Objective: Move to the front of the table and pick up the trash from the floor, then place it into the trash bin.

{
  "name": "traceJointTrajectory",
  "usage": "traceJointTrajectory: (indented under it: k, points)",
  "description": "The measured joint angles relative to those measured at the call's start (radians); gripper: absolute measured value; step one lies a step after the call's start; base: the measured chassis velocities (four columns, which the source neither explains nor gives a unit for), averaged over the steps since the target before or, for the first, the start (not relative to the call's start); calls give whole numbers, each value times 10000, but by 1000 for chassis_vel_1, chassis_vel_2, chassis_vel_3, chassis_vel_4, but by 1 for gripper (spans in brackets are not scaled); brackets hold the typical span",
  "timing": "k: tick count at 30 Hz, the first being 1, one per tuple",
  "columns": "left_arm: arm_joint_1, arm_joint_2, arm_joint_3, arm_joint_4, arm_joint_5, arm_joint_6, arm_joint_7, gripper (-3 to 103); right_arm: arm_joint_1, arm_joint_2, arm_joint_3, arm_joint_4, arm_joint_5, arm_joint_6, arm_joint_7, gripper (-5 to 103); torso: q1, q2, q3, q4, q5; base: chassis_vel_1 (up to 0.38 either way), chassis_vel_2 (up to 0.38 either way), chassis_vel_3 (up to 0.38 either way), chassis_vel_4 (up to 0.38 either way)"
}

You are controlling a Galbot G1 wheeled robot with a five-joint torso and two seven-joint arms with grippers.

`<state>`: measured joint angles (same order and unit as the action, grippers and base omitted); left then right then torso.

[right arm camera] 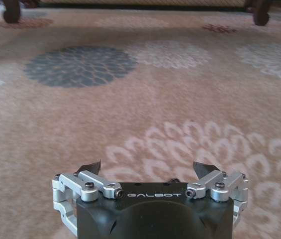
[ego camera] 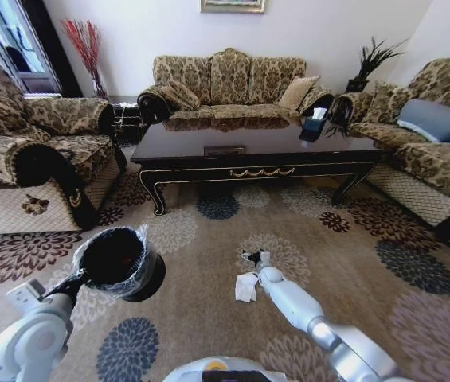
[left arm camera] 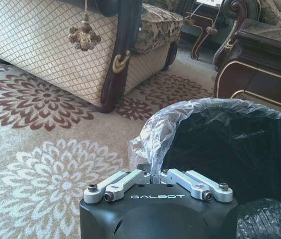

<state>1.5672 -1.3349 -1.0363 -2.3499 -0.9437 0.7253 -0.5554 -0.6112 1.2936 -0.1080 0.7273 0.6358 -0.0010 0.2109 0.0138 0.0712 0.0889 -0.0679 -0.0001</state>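
Note:
The table [ego camera: 209, 143] stands ahead across the flowered carpet; its dark corner [left arm camera: 259, 74] also appears in the left wrist view. My left gripper [ego camera: 75, 280] [left arm camera: 152, 175] is shut on the rim of the black trash bin [ego camera: 117, 261] [left arm camera: 220, 144], pinching its plastic liner and holding it tilted at the lower left. My right gripper [ego camera: 251, 257] [right arm camera: 147, 169] is open low over the carpet, with bare carpet between its fingers [right arm camera: 91, 167]. The trash, a crumpled white tissue [ego camera: 246, 286], lies on the floor just left of my right wrist, nearer to me than the fingertips.
A patterned armchair [ego camera: 25, 151] [left arm camera: 55, 45] stands on the left, a sofa [ego camera: 228, 83] behind the table, and another sofa [ego camera: 432, 135] on the right. A tissue box [ego camera: 314, 121] sits on the table. Open carpet [ego camera: 352, 263] lies between me and the table.

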Motion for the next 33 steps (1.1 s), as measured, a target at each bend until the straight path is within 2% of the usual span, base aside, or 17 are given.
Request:
traceJointTrajectory:
  k: [10,15,25,27,28,30,32,33]
  points:
    - [152,-11,-97,-158,5,5,-6,3,156,-15,5,-670,-636,-204,133,100,0,0,0,-1,0,0,0,0,0]
    - [261,46,-234,-248,-21,18,-5,3,279,127,90,-1154,-614,-119,-370,100,0,0,0,0,2,0,0,0,0]
    - [285,30,-177,-244,-12,25,-20,3,289,351,399,-1667,-917,-35,-511,100,0,0,0,-1,1,0,0,0,0]
    - [294,32,-156,-244,-9,25,-21,3,290,363,469,-1739,-972,-17,-515,103,0,0,0,-1,1,0,0,0,0]
    - [295,34,-148,-247,-8,25,-21,3,290,364,500,-1762,-984,-12,-533,100,0,0,0,-1,1,0,0,0,0]
    - [278,124,-139,-245,-6,25,-21,3,278,389,598,-1817,-1027,-7,-621,79,1,1,0,-1,1,0,0,0,0]
    - [264,151,-138,-232,-5,25,-21,3,271,402,610,-1818,-1030,-8,-641,79,0,0,0,-1,1,0,0,0,0]
    - [255,166,-138,-219,-6,26,-21,3,266,411,612,-1818,-1031,-7,-649,74,0,1,0,0,1,0,0,0,0]
